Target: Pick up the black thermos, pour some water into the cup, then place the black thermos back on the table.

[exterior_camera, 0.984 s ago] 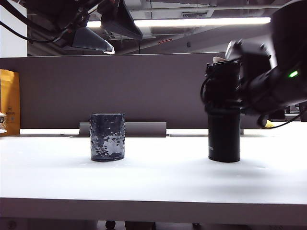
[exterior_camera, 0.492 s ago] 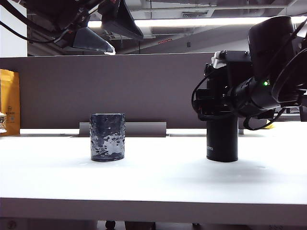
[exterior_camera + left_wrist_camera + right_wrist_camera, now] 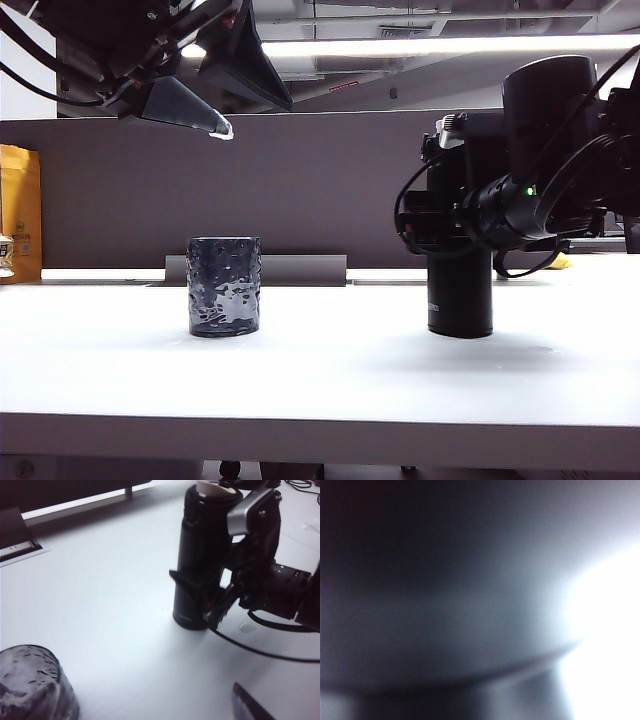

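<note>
The black thermos [image 3: 460, 297] [image 3: 200, 555] stands upright on the white table [image 3: 330, 370], right of centre. My right gripper [image 3: 437, 225] straddles its upper half and hides it. In the left wrist view one finger [image 3: 186, 581] lies against the flask's near side; the other is hidden, so I cannot see whether the grip is closed. The right wrist view is a dark blur, filled by the thermos [image 3: 445, 580]. The dimpled cup [image 3: 224, 286] [image 3: 35, 685] stands alone left of centre. My left gripper [image 3: 258, 118] hangs open and empty, high above the cup.
A grey partition runs behind the table, with a low grey strip [image 3: 300, 268] at its foot. A yellow bag [image 3: 20, 210] stands at the far left. A recessed socket panel [image 3: 15, 550] sits in the tabletop. A black cable [image 3: 260, 647] trails behind the right arm.
My right gripper has moved in around the thermos, covering its top. The thermos has slid a little to the left. My left gripper has tilted slightly downward.
</note>
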